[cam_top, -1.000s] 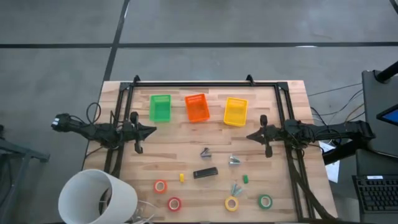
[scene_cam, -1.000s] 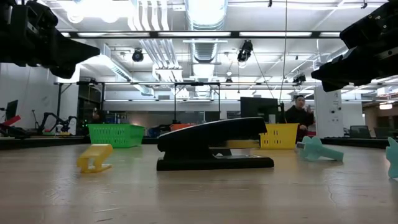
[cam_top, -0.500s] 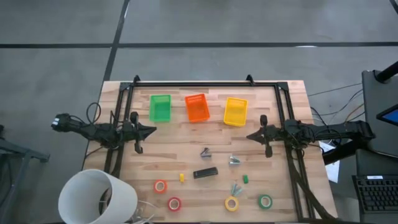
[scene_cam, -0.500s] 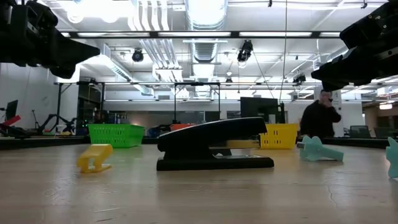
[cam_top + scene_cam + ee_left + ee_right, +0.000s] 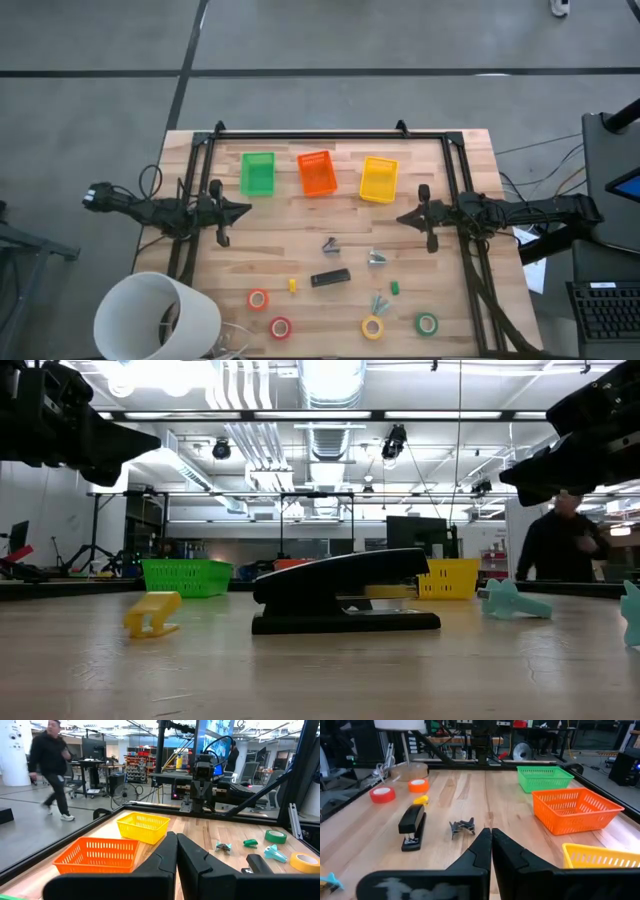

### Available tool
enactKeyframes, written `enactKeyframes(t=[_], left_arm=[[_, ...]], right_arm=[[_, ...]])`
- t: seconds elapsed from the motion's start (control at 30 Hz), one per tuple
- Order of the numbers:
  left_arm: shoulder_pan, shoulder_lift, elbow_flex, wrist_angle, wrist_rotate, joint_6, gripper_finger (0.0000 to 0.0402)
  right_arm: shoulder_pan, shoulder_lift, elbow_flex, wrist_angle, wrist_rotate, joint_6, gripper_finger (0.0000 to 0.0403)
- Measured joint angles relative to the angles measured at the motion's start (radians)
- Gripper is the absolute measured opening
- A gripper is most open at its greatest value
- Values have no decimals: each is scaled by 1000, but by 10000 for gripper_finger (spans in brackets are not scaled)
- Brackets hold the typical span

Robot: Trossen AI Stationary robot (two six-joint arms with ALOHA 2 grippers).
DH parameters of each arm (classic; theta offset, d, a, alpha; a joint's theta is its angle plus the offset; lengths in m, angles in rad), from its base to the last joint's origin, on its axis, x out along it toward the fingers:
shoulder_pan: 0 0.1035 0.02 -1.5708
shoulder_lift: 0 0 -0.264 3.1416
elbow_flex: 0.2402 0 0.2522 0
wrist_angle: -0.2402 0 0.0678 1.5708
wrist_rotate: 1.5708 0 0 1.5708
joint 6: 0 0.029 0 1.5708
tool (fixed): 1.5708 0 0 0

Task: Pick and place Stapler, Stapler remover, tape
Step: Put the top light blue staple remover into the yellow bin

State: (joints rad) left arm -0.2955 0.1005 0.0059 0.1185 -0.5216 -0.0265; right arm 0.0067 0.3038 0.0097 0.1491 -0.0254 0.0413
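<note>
The black stapler lies flat near the table's middle, also seen in the low view and right wrist view. A dark staple remover lies beyond it. Two red-orange tape rolls, a yellow roll and a green roll lie flat near the near edge. My left gripper hovers shut at the left side, my right gripper shut at the right side; both touch nothing.
Green, orange and yellow baskets stand in a row by the far edge. Small yellow and green blocks and teal pieces lie among the things. A white lamp shade overhangs the near left corner. A person walks beyond the table.
Neither arm nor any thing on the table has moved. A person in the room behind has walked toward the right in the low view.
</note>
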Motion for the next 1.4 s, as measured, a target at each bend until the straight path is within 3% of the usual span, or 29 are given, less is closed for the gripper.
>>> enactKeyframes(t=[0.2, 0.4, 0.63, 0.83, 1.03, 1.4], left_arm=[[0, 0, 0, 0, 0, 0, 10], [0, 0, 0, 0, 0, 0, 10], [0, 0, 0, 0, 0, 0, 10], [0, 0, 0, 0, 0, 0, 10], [0, 0, 0, -1, 0, 0, 10], [0, 0, 0, 0, 0, 0, 10]], right_arm=[[0, 5, 0, 95, -1, 155, 8], [3, 47, 0, 190, -57, 450, 9], [58, 225, 47, 204, -61, 546, 38], [149, 443, 200, 43, -51, 505, 127], [172, 665, 332, -183, 55, 454, 198], [172, 946, 450, -176, 54, 360, 190]])
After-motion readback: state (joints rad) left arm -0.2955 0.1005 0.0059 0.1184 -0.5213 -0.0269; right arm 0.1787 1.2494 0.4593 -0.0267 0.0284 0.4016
